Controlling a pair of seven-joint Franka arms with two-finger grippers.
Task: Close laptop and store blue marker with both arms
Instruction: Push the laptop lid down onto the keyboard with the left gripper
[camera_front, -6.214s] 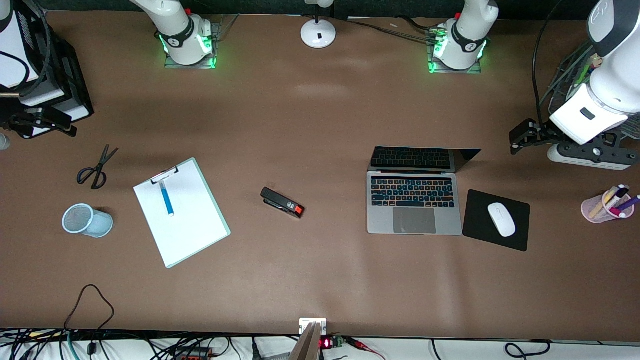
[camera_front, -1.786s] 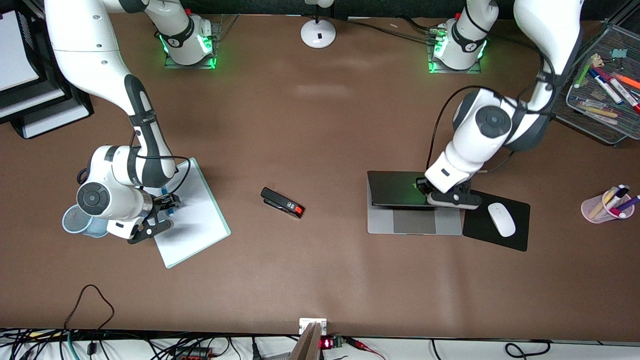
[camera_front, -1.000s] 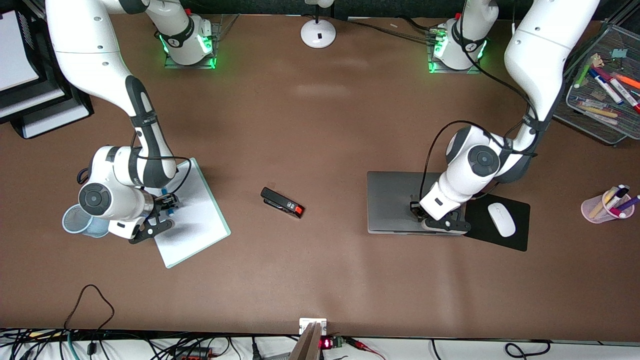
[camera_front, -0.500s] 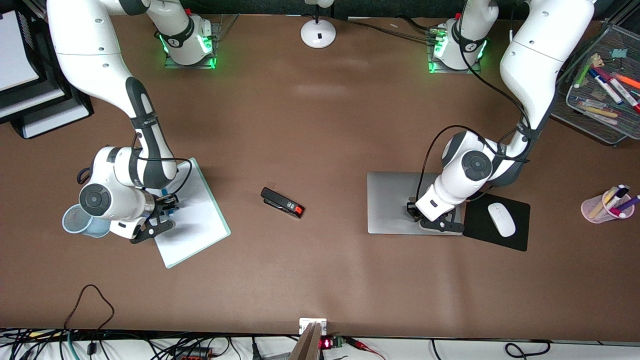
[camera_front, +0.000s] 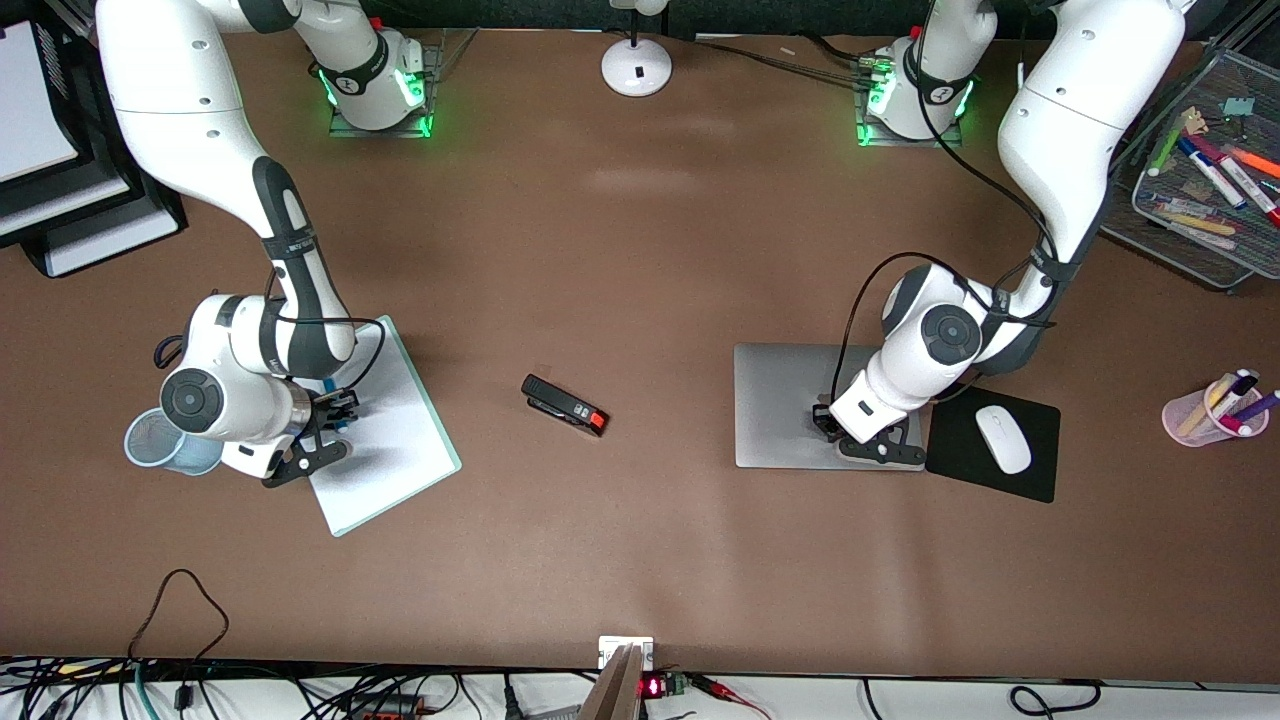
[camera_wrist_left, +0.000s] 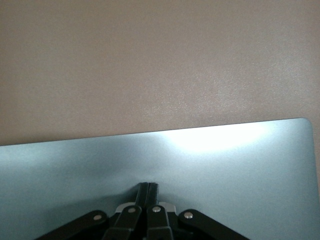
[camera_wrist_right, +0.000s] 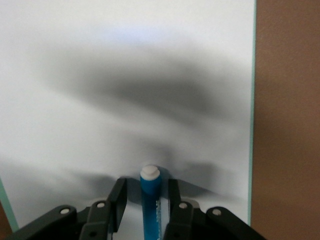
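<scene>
The laptop (camera_front: 785, 400) lies closed on the table toward the left arm's end, its silver lid up; the lid fills the lower half of the left wrist view (camera_wrist_left: 210, 170). My left gripper (camera_front: 825, 422) is shut and empty, and its fingertips (camera_wrist_left: 149, 186) rest on the lid close to the edge nearest the front camera. The blue marker (camera_front: 329, 384) lies on the white clipboard (camera_front: 395, 450) toward the right arm's end. My right gripper (camera_front: 335, 410) is low over it and open. Its fingers (camera_wrist_right: 118, 200) straddle the marker (camera_wrist_right: 150, 192) with a gap on each side.
A black stapler (camera_front: 565, 405) lies mid-table. A white mouse (camera_front: 1003, 438) sits on the black mouse pad (camera_front: 960, 460) beside the laptop. A pink pen cup (camera_front: 1210, 412), a mesh tray of markers (camera_front: 1170, 225), and a blue mesh cup (camera_front: 150, 440) beside the right arm's wrist are also here.
The left gripper pushed the laptop lid down from open to fully closed and now rests on it. The right arm came down over the marker and has barely moved in the last second.
</scene>
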